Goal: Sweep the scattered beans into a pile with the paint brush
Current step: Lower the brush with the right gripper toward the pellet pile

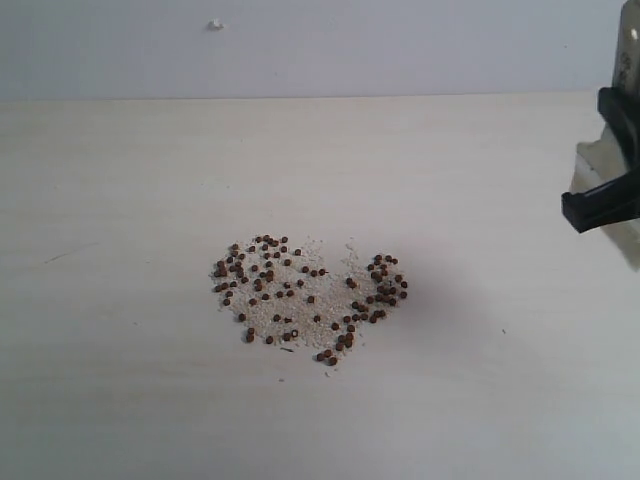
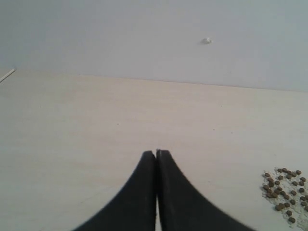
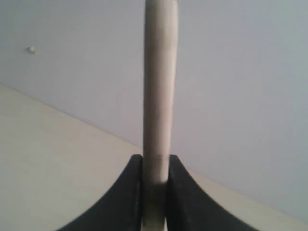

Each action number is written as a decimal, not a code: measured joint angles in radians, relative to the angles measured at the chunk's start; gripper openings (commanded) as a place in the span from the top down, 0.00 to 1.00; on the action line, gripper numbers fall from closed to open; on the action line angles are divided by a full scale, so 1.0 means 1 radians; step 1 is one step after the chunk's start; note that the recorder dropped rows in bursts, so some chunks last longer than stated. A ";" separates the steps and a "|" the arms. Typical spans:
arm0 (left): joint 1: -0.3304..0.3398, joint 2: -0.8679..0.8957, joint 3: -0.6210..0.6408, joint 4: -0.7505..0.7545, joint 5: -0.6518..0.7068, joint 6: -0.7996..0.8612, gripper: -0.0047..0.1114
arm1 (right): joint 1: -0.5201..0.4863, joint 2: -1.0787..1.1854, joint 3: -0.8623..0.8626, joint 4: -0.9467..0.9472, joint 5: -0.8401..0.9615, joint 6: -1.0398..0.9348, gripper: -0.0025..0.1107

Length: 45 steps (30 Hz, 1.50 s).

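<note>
My right gripper [image 3: 155,166] hangs at the right, pinching the smooth wooden brush [image 3: 160,86]; my left gripper [image 2: 157,154] is squeezed together.

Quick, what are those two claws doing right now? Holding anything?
Left gripper: closed, holding nothing.
Right gripper: closed on the paint brush, gripping its handle.

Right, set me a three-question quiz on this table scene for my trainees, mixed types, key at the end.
1. True or false: the left jaws are shut and empty.
2. The tiny round reddish-brown beans lie where on the pale wooden table? A) near its middle B) along its far edge C) in a bowl.
3. Which arm's jaws clamp the wide flat paint brush with the pale wooden handle?
Key: 1 true; 2 A; 3 the right jaws.
</note>
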 measured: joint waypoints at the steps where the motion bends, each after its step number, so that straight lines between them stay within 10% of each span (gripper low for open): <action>1: 0.000 0.000 0.000 0.000 0.000 0.000 0.96 | 0.000 0.022 0.000 -0.033 -0.009 0.046 0.98; 10: 0.000 0.000 0.000 0.000 0.000 0.000 0.96 | 0.102 0.223 -0.003 -0.062 -0.212 0.176 0.98; 23: 0.000 0.000 0.000 0.000 0.000 0.000 0.96 | 0.593 0.674 -0.269 0.821 -0.435 -0.285 0.98; 45: 0.000 0.000 0.000 0.000 0.000 0.002 0.96 | 0.698 0.869 -0.521 0.983 -0.293 -0.344 0.98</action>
